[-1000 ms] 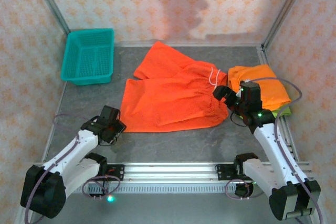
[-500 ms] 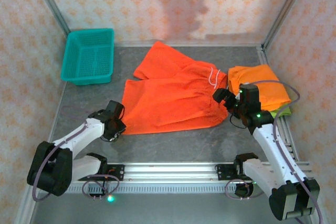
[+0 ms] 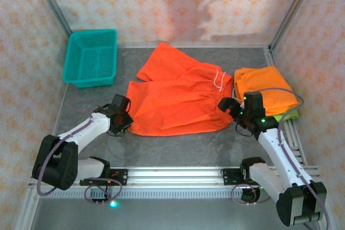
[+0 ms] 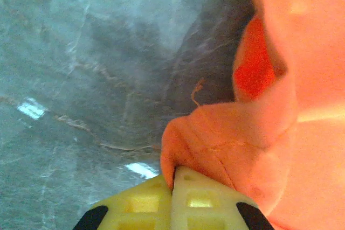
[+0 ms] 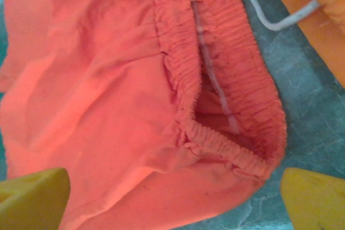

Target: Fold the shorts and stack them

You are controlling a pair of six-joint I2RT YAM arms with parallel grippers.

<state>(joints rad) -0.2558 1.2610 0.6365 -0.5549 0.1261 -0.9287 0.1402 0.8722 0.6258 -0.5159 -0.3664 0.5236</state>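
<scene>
Covering the middle of the grey table [image 3: 178,152], the spread orange shorts [image 3: 178,100] lie flat, waistband to the right and both legs to the left. Just beside the waistband, on the right, sits a folded stack of orange shorts [image 3: 267,92], with the lime green shorts [image 3: 290,116] showing underneath at its near edge. A teal mesh basket [image 3: 90,57] stands in the far left corner, well apart from the cloth. The left gripper [image 3: 124,123] is at the near left corner of the spread pair; its wrist view shows both yellow fingers [image 4: 205,197] pressed together, clamped on the hem corner. The right gripper [image 3: 226,105] is at the near end of the elastic waistband, its fingers wide apart on either side of the gathered edge and gripping nothing. They do not touch the cloth. A white drawstring [image 3: 219,79] lies looped on the far part of the waistband.
</scene>
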